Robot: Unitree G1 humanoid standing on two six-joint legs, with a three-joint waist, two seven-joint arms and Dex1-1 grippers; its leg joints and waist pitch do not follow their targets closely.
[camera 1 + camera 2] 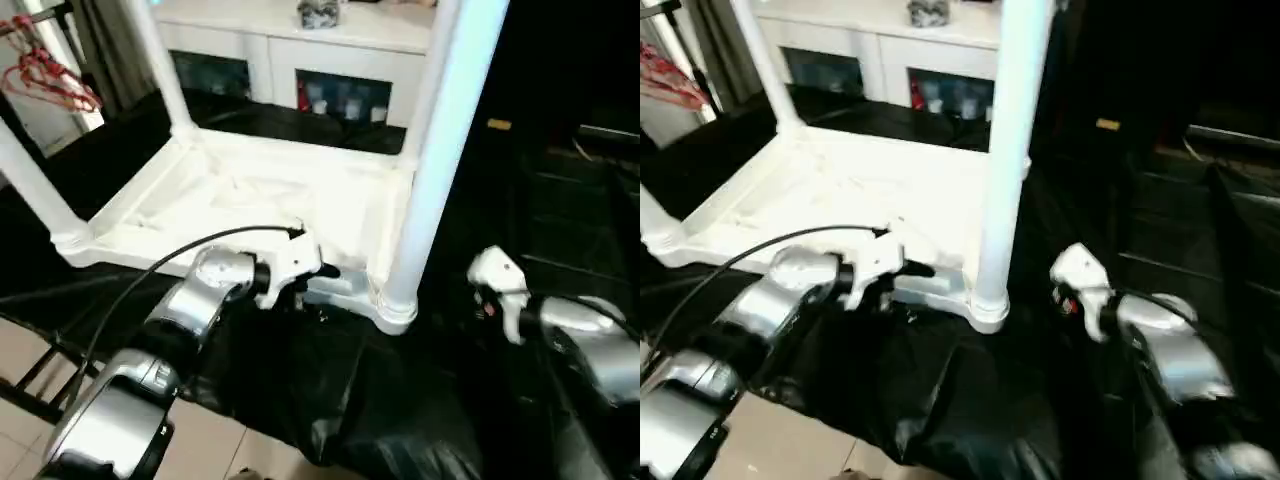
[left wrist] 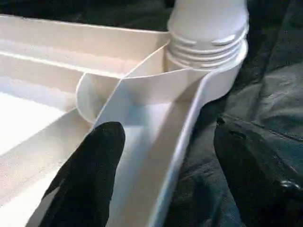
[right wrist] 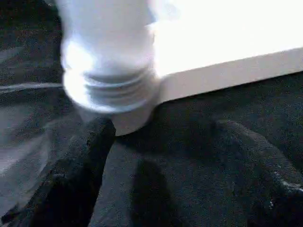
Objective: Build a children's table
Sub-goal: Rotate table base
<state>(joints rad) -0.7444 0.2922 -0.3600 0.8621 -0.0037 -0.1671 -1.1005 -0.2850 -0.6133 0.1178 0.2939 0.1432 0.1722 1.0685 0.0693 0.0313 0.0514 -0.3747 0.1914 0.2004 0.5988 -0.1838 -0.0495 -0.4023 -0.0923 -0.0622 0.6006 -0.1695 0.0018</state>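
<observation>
The small white plastic children's table (image 1: 250, 195) lies upside down on a black crumpled cloth (image 1: 330, 400), its ribbed underside facing up and its white tubular legs (image 1: 430, 170) standing upright in the round corner sockets. The left gripper (image 2: 161, 179) is at the near edge of the top, beside the near corner socket: one black finger (image 2: 90, 175) is over the inner ribs, the other is outside the rim over the cloth, and the jaws are apart, not clamping. The silver left forearm (image 1: 190, 305) reaches forward from below. The right gripper (image 3: 165, 175) stands wide, holds nothing, and points at the base of the near leg. Behind is a white cabinet (image 1: 300, 60) with glass doors.
</observation>
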